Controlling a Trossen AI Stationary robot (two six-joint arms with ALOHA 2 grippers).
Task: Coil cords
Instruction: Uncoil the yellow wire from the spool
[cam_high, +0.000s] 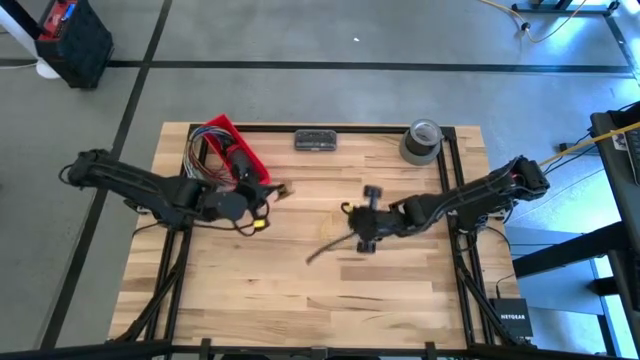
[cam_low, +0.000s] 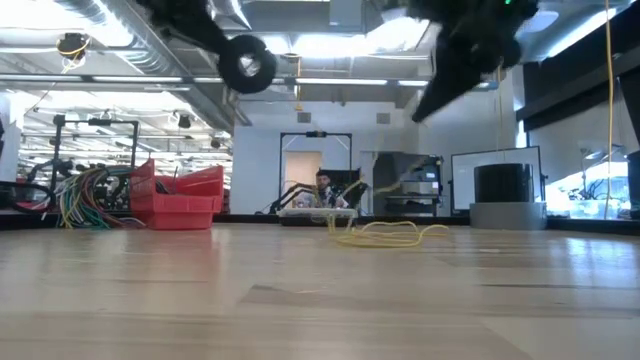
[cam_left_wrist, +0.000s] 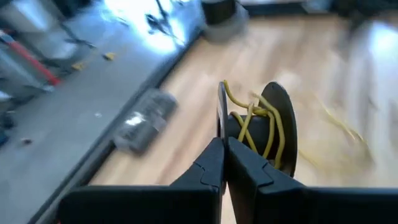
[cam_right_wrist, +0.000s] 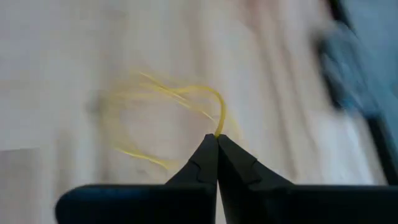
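Two arms work above the counter (cam_high: 300, 300): left tool (cam_left_wrist: 224, 146) pinches a black spool (cam_left_wrist: 277, 124) wound with cord (cam_left_wrist: 249, 118); right tool (cam_right_wrist: 216, 142) clamps the strand. Winding well likely needs steady tension, turns laid evenly.

— From my remote station: the counter (cam_high: 330, 290) is pale jointed wood, smooth with a soft sheen; the bin (cam_high: 232, 150) looks like glossy red plastic.

— And the cord (cam_low: 385, 234)?

— Thin, limp yellow string; my end effector (cam_right_wrist: 217, 138) fingers are matt black.
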